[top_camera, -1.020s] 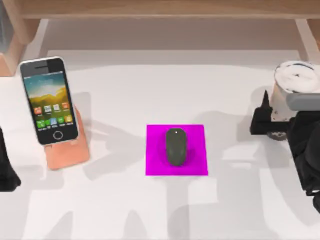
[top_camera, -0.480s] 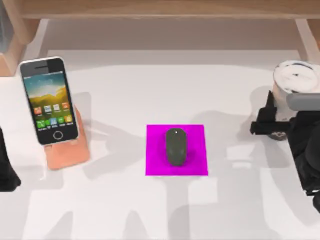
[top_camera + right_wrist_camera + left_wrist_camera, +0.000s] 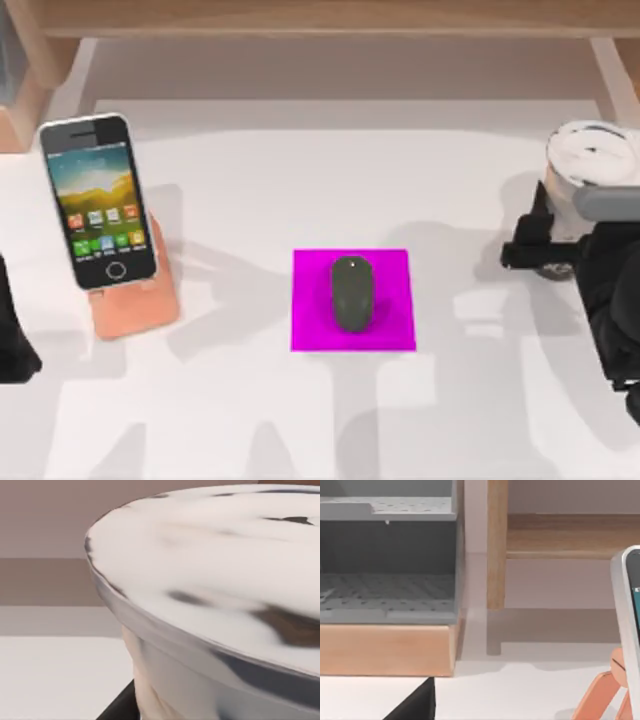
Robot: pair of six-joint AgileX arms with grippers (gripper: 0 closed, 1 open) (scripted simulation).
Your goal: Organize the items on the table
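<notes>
While the phone [image 3: 98, 203] leans on its orange stand [image 3: 135, 295] at the far left and the mouse [image 3: 352, 292] lies on the magenta pad [image 3: 353, 299] in the middle of the table [image 3: 250, 190], the piece I care about now is the bubble-tea cup [image 3: 588, 180] at the right edge. My right gripper [image 3: 545, 245] is right up against it: in the top view one dark finger [image 3: 527, 240] stands on the cup's left flank, the cup sits between the jaws, and the wrist body covers its right side. The right wrist view has the cup's lid and wall [image 3: 210, 605] pressed close to the lens, with a dark finger edge just beneath the rim. I judge the jaws to be around the cup, but I cannot tell whether they are pinching it or slightly clear of the wall.

The cup stands upright, so its long axis is vertical and my jaws meet it from the side, across its width. It lies just far of the wrist, and the right arm is by far the nearer one. My left arm [image 3: 15, 340] is parked at the near left edge, its camera looking at the stand [image 3: 600, 695] and the phone's edge [image 3: 625, 610]. The mouse's long axis runs near to far.
</notes>
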